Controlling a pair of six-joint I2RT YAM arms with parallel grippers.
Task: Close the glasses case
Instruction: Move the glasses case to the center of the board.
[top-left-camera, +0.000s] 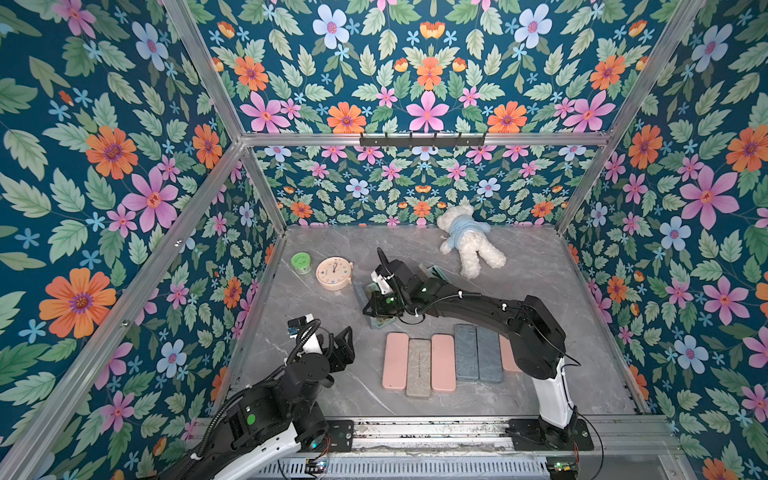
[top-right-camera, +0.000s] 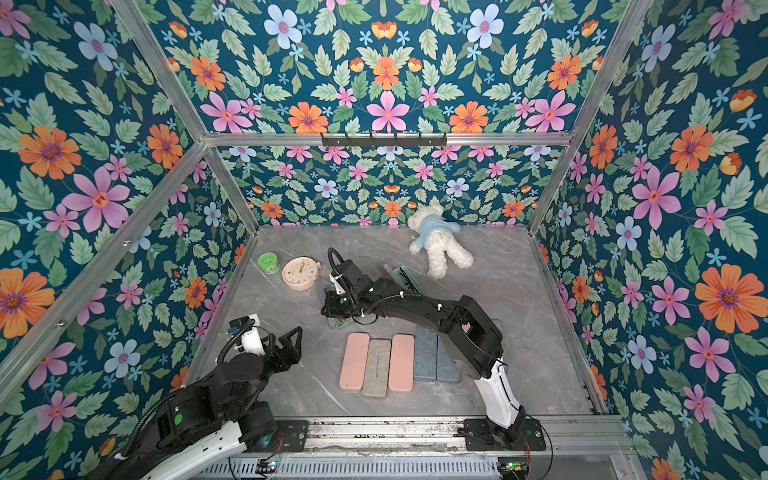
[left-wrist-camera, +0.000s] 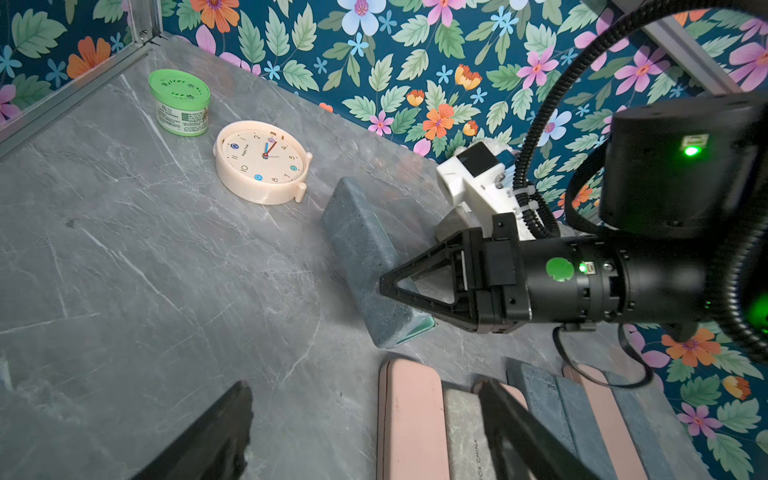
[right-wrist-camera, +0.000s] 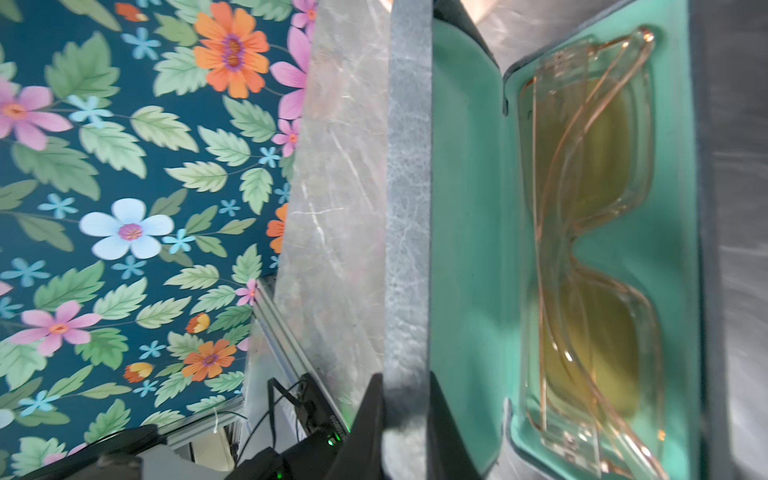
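The glasses case (left-wrist-camera: 361, 249) is blue-grey with a teal lining (right-wrist-camera: 469, 208) and lies open mid-table. Its lid (right-wrist-camera: 407, 187) stands raised, nearly upright. Clear-framed glasses with yellow lenses (right-wrist-camera: 590, 249) rest in the base. My right gripper (right-wrist-camera: 405, 384) is shut on the lid's edge, one finger on the outer shell and one on the lining. In both top views the right gripper (top-left-camera: 380, 309) (top-right-camera: 336, 305) covers most of the case (top-left-camera: 437, 272) (top-right-camera: 402, 276). My left gripper (top-left-camera: 345, 338) (left-wrist-camera: 365, 390) hangs open and empty at the front left, apart from the case.
Several closed cases, pink (top-left-camera: 395, 361), grey (top-left-camera: 419, 368) and blue (top-left-camera: 466, 353), lie in a row near the front. A peach clock (top-left-camera: 333, 273) and a green jar (top-left-camera: 301, 263) stand at the back left. A white teddy bear (top-left-camera: 471, 241) lies at the back wall.
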